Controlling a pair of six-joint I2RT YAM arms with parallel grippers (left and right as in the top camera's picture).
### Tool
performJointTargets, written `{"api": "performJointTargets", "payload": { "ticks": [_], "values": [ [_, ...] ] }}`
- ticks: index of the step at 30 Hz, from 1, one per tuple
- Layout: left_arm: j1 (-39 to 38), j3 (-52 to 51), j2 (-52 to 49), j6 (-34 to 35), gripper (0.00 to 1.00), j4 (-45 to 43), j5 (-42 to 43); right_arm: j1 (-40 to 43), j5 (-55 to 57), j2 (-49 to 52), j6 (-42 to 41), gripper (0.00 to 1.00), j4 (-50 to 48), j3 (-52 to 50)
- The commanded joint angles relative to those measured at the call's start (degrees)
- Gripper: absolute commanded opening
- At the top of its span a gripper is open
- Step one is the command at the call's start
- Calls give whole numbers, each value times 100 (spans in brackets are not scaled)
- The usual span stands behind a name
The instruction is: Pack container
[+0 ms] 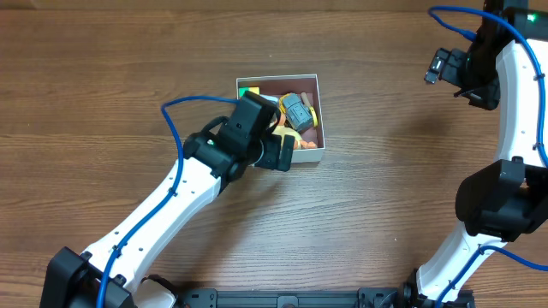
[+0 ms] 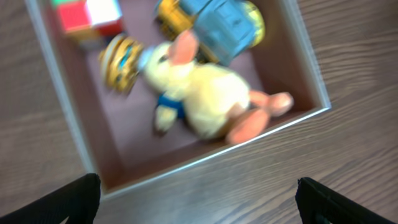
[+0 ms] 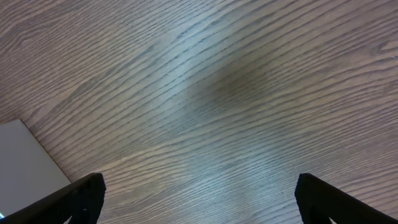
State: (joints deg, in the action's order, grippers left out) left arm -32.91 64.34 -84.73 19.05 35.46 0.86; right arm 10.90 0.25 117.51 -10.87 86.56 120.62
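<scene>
The container (image 1: pixel 322 120) is a square white-walled box with a mauve floor, near the table's middle. In the left wrist view its near wall (image 2: pixel 249 144) runs across the frame. Inside lie a yellow plush animal with pink-orange feet (image 2: pixel 205 99), a blue-grey and yellow toy vehicle (image 2: pixel 217 25), a red, white and green cube (image 2: pixel 87 15) and a gold round toy (image 2: pixel 121 62). My left gripper (image 2: pixel 199 202) is open and empty, above the container's near edge (image 1: pixel 278 150). My right gripper (image 3: pixel 199 193) is open and empty over bare wood at the far right (image 1: pixel 441 67).
The wooden table (image 1: pixel 385 197) surrounds the container. A flat white surface (image 3: pixel 25 165) shows at the lower left of the right wrist view. A blue cable (image 1: pixel 184 107) loops from the left arm beside the container.
</scene>
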Motion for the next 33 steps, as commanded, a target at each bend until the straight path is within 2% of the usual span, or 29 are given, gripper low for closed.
{"api": "performJointTargets", "payload": {
  "ticks": [1, 7, 12, 19, 33],
  "values": [
    [-153, -492, 546, -874, 100, -557, -122, 7, 9, -48, -2, 100, -24, 2],
    [-20, -2116, 1696, -968, 100, -1744, -490, 7, 9, -48, -2, 100, -22, 2],
    [723, -3348, 2527, -962, 100, -2544, -122, 7, 9, -48, -2, 100, -24, 2],
    [2122, -4170, 3748, -964, 100, -2632, 1231, 4, 9, -48, -2, 100, -22, 2],
    [3200, -5281, 6846, -966, 100, -2328, 1381, 4, 9, -48, -2, 100, -24, 2]
  ]
}}
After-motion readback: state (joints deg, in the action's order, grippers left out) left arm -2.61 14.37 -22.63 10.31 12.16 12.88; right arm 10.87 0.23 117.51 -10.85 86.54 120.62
